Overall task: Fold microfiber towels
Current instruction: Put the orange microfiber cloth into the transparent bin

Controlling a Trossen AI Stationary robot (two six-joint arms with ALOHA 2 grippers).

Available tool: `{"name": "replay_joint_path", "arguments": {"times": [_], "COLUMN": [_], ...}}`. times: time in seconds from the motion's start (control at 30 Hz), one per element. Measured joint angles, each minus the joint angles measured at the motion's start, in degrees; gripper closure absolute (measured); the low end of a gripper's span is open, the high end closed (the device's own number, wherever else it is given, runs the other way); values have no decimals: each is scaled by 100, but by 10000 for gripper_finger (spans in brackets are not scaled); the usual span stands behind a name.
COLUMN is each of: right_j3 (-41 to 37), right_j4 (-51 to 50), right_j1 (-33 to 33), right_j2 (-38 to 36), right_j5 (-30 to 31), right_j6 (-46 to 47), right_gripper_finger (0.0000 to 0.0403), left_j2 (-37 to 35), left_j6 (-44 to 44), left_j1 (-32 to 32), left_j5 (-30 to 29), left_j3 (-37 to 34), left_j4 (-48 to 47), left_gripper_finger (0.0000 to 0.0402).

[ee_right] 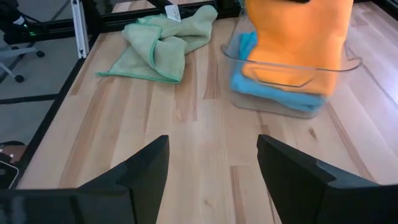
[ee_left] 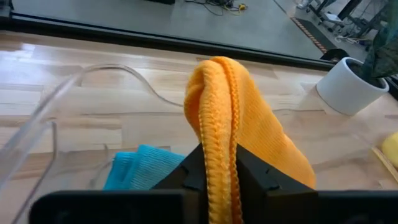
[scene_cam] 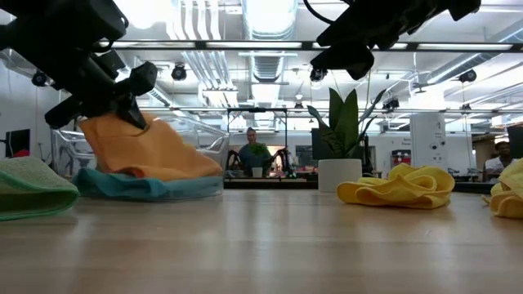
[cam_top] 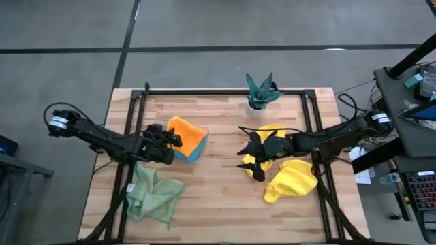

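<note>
Nearest cam: left end effector (ee_left: 219, 186), clenched on a ridge of the orange towel (ee_left: 239, 124), pinching it right at the fold edge.
Orange towel: folded, thick, soft terry w/ stitched hem; draped over the blue towel (cam_top: 193, 153) inside the clear tray (scene_cam: 196, 135), part lifted off the pile where it's pinched.
Blue towel: folded flat in tray, under the orange.
Risk 1: thin pinch on the hem; imo cloth could slip out mid-move and flop open, undoing the fold.
Risk 2: tray is light plastic; if the towel drags on its wall, tray may skid or tip, taking the blue one w/ it.
Risk 3: letting go while the ridge is up means the orange lands humped, not flat.
Right end effector (cam_top: 251, 158): released, fingers wide, empty, hovering above the desk (cam_top: 218, 197) near a crumpled yellow towel (cam_top: 271, 144).
Other yellow towel (cam_top: 291, 180): bunched, just beside the first, unfolded.
Green towel (cam_top: 153, 194): rumpled, left front of desk, unfolded.
Plant (cam_top: 261, 92): back edge, well apart from both arms.
</note>
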Motion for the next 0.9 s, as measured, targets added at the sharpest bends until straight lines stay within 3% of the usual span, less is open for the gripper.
{"name": "replay_joint_path", "arguments": {"times": [0.3, 0.7, 0.9], "right_j3": [-133, -159, -165], "right_j4": [16, 17, 15], "right_j1": [0, 1, 0], "right_j2": [0, 0, 0], "right_j5": [2, 2, 2], "right_j6": [108, 107, 107], "right_gripper_finger": [170, 170, 170], "left_j2": [-21, -88, -91], "left_j6": [204, 395, 1035], "left_j1": [37, 42, 42], "left_j5": [68, 82, 7], "left_j3": [2, 179, 382], "left_j4": [-181, -204, -202], "left_gripper_finger": [296, 250, 212]}}
